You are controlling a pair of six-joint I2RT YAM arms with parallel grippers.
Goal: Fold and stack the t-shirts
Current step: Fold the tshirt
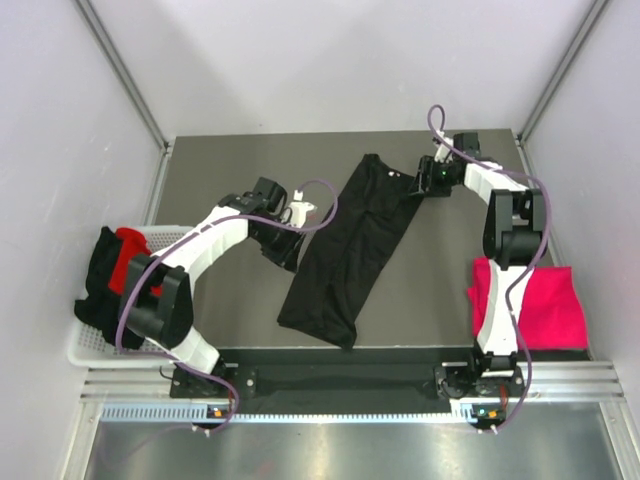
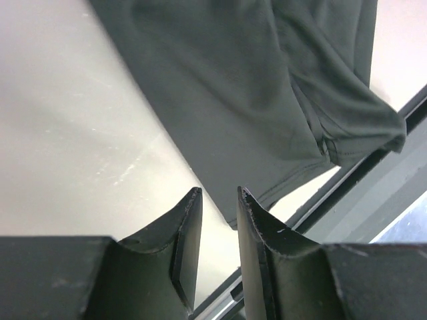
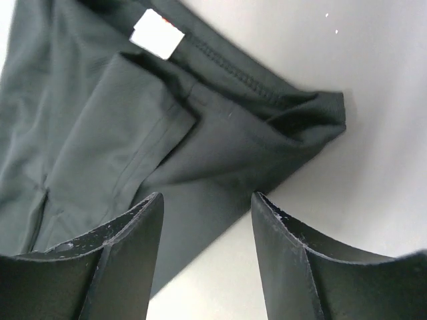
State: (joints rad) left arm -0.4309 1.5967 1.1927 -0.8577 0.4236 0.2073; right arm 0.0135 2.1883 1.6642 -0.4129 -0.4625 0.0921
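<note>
A black t-shirt (image 1: 348,250) lies on the dark table as a long strip folded lengthwise, running diagonally from back centre to front. My left gripper (image 1: 288,258) hovers at its left edge, jaws narrowly open and empty; in the left wrist view the gripper (image 2: 220,190) points toward the shirt's (image 2: 253,87) lower hem. My right gripper (image 1: 418,186) is at the shirt's far right corner. In the right wrist view the gripper (image 3: 207,195) is open over the edge of the cloth (image 3: 100,120), near a white tag (image 3: 157,35). A folded pink t-shirt (image 1: 548,302) lies at the right.
A white wire basket (image 1: 90,345) at the table's left edge holds bunched black and red t-shirts (image 1: 112,268). A metal rail (image 1: 340,378) runs along the front edge. White walls enclose the table (image 1: 230,160) at the back and sides.
</note>
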